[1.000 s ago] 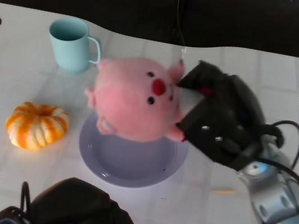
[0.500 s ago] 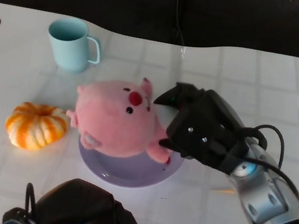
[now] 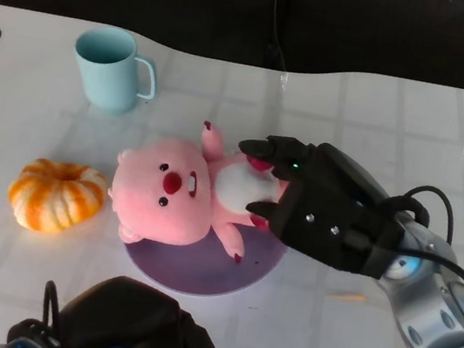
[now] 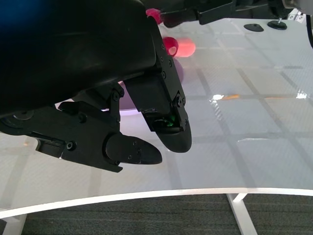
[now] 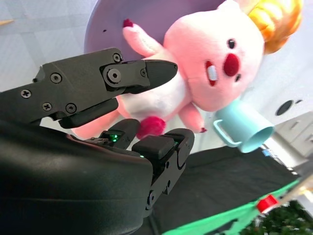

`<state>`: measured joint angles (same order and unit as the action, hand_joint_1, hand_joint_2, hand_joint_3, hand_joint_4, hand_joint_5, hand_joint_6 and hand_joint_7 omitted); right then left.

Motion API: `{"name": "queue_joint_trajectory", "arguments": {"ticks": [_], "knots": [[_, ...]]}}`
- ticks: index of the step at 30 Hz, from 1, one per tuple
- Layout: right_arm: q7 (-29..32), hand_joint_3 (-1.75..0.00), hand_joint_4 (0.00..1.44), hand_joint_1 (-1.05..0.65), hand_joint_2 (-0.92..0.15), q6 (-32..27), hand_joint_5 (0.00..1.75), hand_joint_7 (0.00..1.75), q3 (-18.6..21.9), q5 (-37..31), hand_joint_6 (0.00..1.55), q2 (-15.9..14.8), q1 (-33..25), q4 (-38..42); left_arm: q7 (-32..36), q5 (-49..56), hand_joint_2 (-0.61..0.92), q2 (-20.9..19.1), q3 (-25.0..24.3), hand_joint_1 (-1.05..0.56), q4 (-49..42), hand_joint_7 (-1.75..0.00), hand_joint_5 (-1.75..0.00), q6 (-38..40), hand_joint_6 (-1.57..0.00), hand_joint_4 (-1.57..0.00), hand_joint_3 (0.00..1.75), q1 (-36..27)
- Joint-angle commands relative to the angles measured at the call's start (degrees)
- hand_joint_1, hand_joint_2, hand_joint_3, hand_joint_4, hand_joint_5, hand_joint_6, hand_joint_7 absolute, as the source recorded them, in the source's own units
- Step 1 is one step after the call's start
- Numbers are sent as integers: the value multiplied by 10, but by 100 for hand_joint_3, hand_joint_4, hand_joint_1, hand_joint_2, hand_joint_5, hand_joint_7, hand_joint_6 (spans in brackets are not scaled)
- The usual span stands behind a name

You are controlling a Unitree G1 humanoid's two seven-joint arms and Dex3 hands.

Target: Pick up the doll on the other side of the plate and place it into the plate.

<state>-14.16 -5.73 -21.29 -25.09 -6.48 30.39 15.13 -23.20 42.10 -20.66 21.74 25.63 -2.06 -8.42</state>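
Right now your right hand (image 3: pixel 319 207) has its black fingers (image 5: pixel 142 73) spread open about the lower body of the pink plush pig doll (image 3: pixel 185 193), which lies tilted on its back over the far part of the round lilac plate (image 3: pixel 200 266), head toward the orange-and-white striped pumpkin (image 3: pixel 56 195). Your left hand (image 4: pixel 122 127) hangs low at the near table edge, fingers loosely apart and holding nothing, while the pale blue mug (image 3: pixel 112 67) stands well beyond the plate on the white table (image 3: pixel 382 118).
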Motion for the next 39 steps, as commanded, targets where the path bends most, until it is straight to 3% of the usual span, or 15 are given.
{"name": "queue_joint_trajectory", "arguments": {"ticks": [1,6,7,10,14,20,25,30,35,39], "knots": [[-27,-24,27,-52,-92,-17,44,1,20,21,42,-22,-15,-51,13,-4,92,-5,-3,-23,-7,-1,-122,-8,-113,-79,22,1],[-54,-25,28,-49,-92,-19,47,2,49,48,45,-49,-48,-129,18,-4,92,-4,-4,-23,-11,-1,-123,-11,-113,-80,21,3],[-57,-24,24,-49,-92,-19,61,3,56,53,47,-56,-56,-145,17,-5,92,-4,-3,-23,-12,-1,-123,-11,-113,-80,21,4],[-68,-25,23,-47,-92,-21,76,4,82,74,53,-74,-88,-190,12,-6,92,-2,-3,-24,-11,-1,-121,-6,-112,-78,22,7],[-72,-21,33,-37,-92,-7,83,9,123,111,62,-96,-144,-235,7,-1,92,-5,-2,-24,-9,0,-120,-1,-112,-79,23,11],[-66,-17,56,-20,-92,60,92,18,168,141,81,-132,-216,-247,8,-3,92,-11,-5,-24,-11,0,-118,-3,-112,-78,22,15],[-78,-18,73,-10,-92,81,100,27,196,165,97,-155,-272,-267,3,-5,92,-17,-12,-24,-6,0,-118,0,-112,-79,21,16],[-101,-25,84,-3,-92,34,96,32,212,181,106,-175,-322,-319,3,-21,92,-30,-28,-24,-6,0,-116,-8,-111,-79,22,11],[-105,-30,79,4,-91,-20,109,38,227,214,103,-163,-363,-386,7,-33,92,-43,-41,-23,-9,0,-122,-15,-112,-79,20,6],[-95,-66,76,6,-75,-51,118,62,219,220,93,-153,-374,-409,9,-46,92,-50,-51,-23,-14,0,-124,-25,-112,-80,19,5]]}}
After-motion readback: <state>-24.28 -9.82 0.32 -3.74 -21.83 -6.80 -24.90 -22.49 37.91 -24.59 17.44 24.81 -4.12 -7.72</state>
